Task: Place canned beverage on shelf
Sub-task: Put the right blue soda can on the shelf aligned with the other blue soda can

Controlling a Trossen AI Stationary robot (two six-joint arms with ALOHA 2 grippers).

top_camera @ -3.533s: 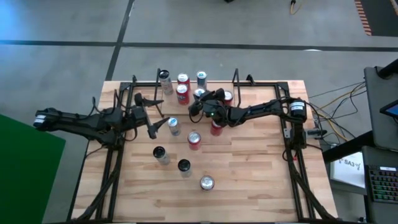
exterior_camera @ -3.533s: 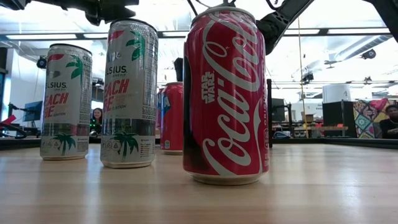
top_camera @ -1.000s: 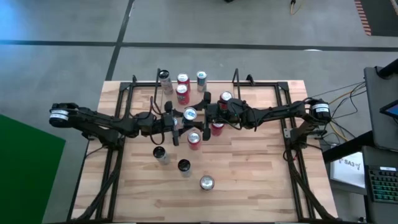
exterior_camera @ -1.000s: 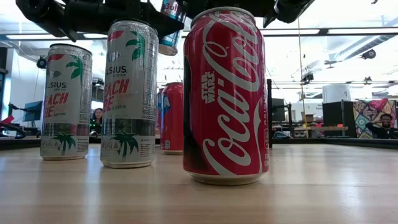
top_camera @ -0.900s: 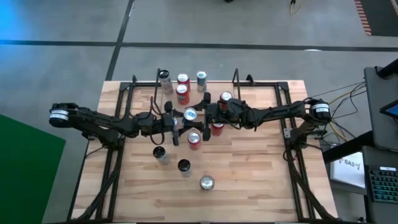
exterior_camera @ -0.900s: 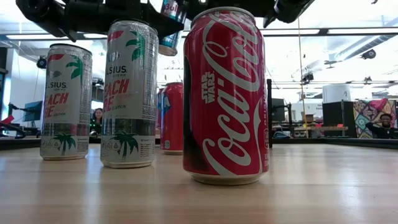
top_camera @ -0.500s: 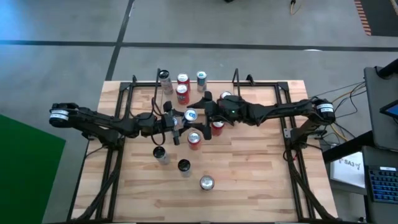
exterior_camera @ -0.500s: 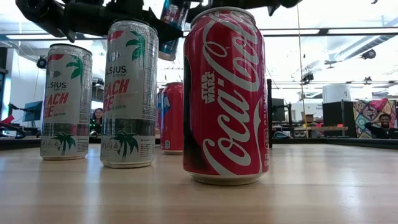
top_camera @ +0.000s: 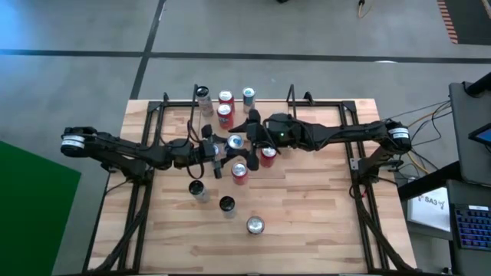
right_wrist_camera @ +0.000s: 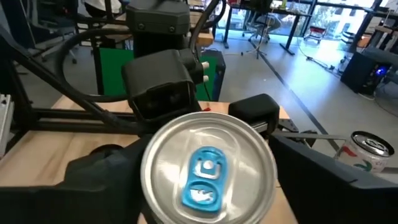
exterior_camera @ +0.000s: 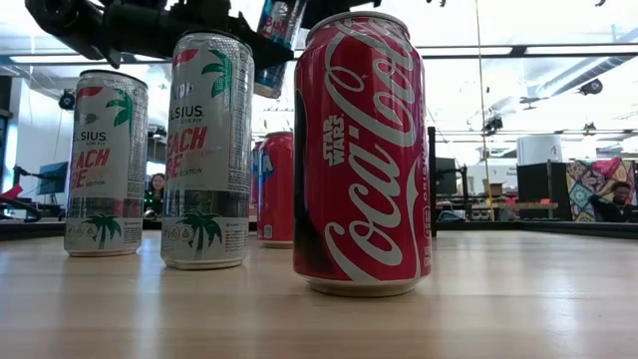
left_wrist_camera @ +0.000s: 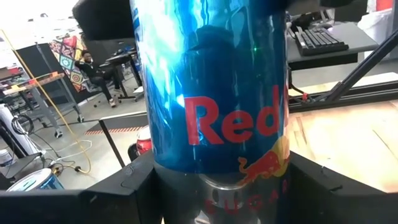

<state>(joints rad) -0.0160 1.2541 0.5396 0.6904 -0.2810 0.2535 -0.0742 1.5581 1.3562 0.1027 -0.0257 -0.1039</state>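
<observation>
While our left gripper (top_camera: 227, 146) clamps the blue can (left_wrist_camera: 208, 93) aloft, our right gripper (right_wrist_camera: 208, 167), jaws apart around its top, must close before the shelf (top_camera: 245, 103) behind.

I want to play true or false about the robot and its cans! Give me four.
1. The left claw holds a blue Red Bull can. True.
2. That can stands on the table. False: it is up in the air.
3. A red Coca-Cola can is nearest the low camera. True.
4. Every can on the table is red. False: a tall pale Celsius can stands there too.
</observation>
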